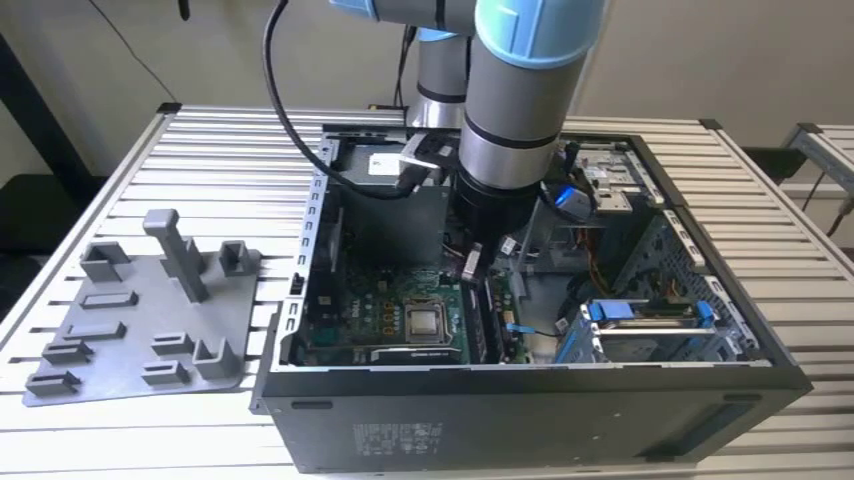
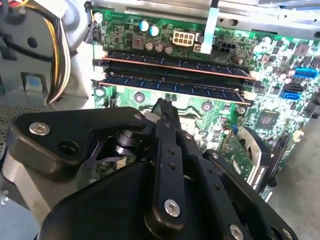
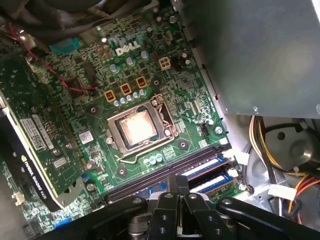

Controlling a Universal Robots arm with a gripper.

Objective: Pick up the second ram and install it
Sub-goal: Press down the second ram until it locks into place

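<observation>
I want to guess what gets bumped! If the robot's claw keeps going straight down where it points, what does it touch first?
Probably the memory sticks seated in the motherboard slots, just beyond the claw. Depth is hard to judge.

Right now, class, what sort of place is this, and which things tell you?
Probably a robotics test bench for computer assembly: an open black desktop computer case on a slatted white metal table, a grey plastic parts tray beside it, the grey-and-blue robot arm reaching inside.

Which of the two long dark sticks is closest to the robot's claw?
The stick right next to the gripper; the other stick lies beyond it.
</observation>
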